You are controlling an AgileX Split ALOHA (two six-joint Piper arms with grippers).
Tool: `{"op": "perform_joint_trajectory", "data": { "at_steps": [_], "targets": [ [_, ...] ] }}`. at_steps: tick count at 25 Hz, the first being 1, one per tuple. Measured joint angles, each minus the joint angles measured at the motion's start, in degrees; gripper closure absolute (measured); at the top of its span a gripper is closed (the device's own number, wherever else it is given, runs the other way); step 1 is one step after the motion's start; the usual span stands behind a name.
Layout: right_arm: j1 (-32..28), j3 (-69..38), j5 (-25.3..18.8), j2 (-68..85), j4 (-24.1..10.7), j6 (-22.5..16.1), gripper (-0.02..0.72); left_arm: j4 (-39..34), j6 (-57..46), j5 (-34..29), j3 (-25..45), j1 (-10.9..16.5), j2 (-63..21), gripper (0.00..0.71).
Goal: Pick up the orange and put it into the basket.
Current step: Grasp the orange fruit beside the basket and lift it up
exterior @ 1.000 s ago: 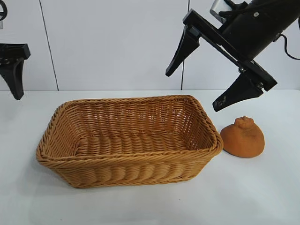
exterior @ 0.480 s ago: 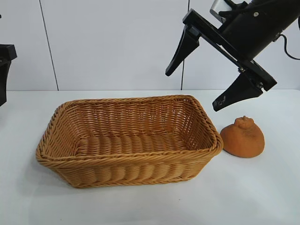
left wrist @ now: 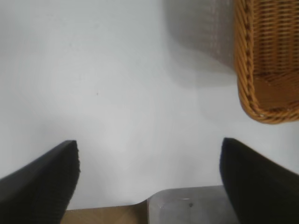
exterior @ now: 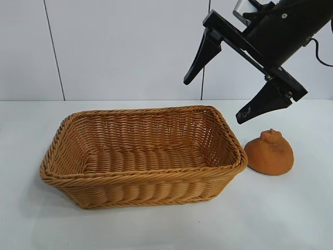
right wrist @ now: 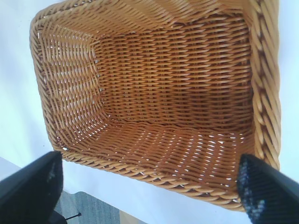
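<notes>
The orange [exterior: 269, 152] is a dull burnt-orange dome, rough-skinned with a knobby top; it sits on the table [exterior: 291, 208] just below the right gripper [exterior: 216, 100], whose jaws gape wide and empty; the wicker basket [exterior: 130, 177] lies beside it; the left gripper [left wrist: 149, 161] spreads wide too.

— What lies beneath the right claw [exterior: 213, 101]?
— A wicker basket, with a plain white surface [exterior: 156, 229] spreading out on every side of it.
— And behind that claw?
— A pale panelled wall [exterior: 130, 47]. One dark seam [exterior: 53, 49] runs down behind its jaws.
— Under the left claw [left wrist: 149, 149]?
— The same surface, ending at a grey metal plate [left wrist: 187, 205] beside a tan strip [left wrist: 103, 217].
</notes>
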State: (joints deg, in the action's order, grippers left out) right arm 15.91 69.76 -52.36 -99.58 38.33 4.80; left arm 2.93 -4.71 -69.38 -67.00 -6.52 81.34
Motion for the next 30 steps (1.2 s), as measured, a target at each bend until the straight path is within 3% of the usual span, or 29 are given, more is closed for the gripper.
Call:
{"op": "perform_joint_trajectory", "data": {
  "at_steps": [11, 19, 25, 30],
  "targets": [
    [0.0, 0.0, 0.1, 0.0, 0.0, 0.0, 0.01, -2.93, 0.16, 0.16, 22.02, 0.0, -28.82, 0.121],
    [0.0, 0.0, 0.54, 0.0, 0.0, 0.0, 0.01, -2.93, 0.37, 5.92, 35.16, 0.0, -51.84, 0.121],
    [0.0, 0.0, 0.64, 0.0, 0.0, 0.0, 0.01, -1.89, 2.74, 8.11, 38.01, 0.0, -62.89, 0.121],
    [0.0, 0.0, 0.64, 0.0, 0.0, 0.0, 0.01, -1.95, 3.19, 8.28, 38.02, 0.0, -65.36, 0.121]
  ]
}}
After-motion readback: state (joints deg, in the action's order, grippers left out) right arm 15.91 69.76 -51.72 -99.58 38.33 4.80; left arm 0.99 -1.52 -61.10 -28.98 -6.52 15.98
